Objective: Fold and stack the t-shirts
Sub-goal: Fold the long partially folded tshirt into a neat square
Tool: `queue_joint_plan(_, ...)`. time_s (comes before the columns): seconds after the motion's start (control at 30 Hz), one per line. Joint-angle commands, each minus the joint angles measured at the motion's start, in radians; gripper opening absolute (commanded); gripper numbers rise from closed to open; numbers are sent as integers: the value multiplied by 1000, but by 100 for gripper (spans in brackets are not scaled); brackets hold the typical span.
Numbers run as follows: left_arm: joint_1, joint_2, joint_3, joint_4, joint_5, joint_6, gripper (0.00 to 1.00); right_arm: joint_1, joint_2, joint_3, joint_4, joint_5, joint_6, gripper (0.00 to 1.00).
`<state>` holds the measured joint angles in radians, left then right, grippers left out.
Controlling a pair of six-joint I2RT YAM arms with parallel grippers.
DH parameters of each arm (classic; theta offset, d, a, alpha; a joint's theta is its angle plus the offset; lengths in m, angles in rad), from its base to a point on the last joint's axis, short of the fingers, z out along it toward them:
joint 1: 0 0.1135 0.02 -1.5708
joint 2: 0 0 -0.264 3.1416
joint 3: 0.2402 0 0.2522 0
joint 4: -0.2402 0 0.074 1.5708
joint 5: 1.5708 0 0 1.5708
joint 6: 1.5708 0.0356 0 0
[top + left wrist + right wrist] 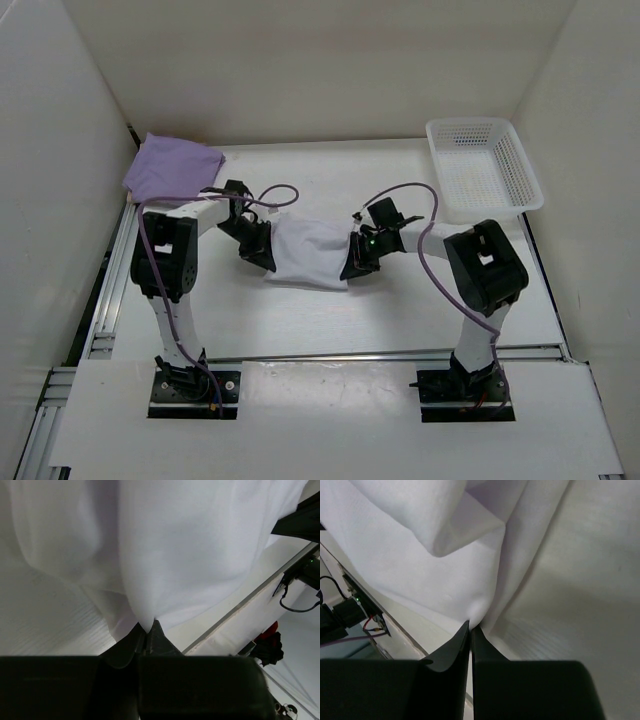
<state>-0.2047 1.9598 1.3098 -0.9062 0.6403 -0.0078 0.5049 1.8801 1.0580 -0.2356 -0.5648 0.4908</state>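
At mid-bench, just beyond the arm bases, the white shirt (305, 255) lies folded as a nearly square packet. The left hand (258, 245) has its fingers pinched together on a fold at the shirt's 9 o'clock end. The right hand (358, 255) is closed the same way on the 3 o'clock end. Each wrist view shows cloth gathered into the closed tips. Both hands are thus already on the shirt, one at each end, neither nearer than the other. The cloth seems to sag between them, though I cannot tell whether its middle rests on the bench (330, 320) or hangs just above it.

Farther back, at about 10 o'clock, the lavender shirt (170, 168) sits folded in the far left corner, well apart from the white one. The basket (483, 168) stands at about 2 o'clock. If the white shirt is to be stacked on the lavender one, it would have to travel toward 10 o'clock, the left arm's side.
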Motion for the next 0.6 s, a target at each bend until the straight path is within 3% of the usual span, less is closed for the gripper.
queue_joint_plan(0.0,-8,-52,-52,-68,32,8,10,11,-110,-42,5,-30,-17,2)
queue_joint_plan(0.13,-27,-97,-130,-137,-25,8,10,49,-185,-110,-43,-56,-60,1)
queue_joint_plan(0.3,-58,-148,-240,-157,-25,8,38,89,-246,-194,-79,-70,-81,8)
queue_joint_plan(0.33,-58,-168,-254,-157,-16,8,41,89,-246,-194,-79,-70,-81,11)
queue_joint_plan(0.37,-58,-197,-254,-157,-16,8,48,89,-246,-205,-90,-70,-92,23)
queue_joint_plan(0.43,-68,-220,-254,-157,-16,8,68,89,-246,-205,-125,-79,-109,37)
queue_joint_plan(0.47,-68,-242,-238,-157,-27,8,71,89,-269,-205,-137,-79,-124,47)
queue_joint_plan(0.57,-52,-275,-167,-157,-142,8,72,89,-324,-214,-175,-8,-145,54)
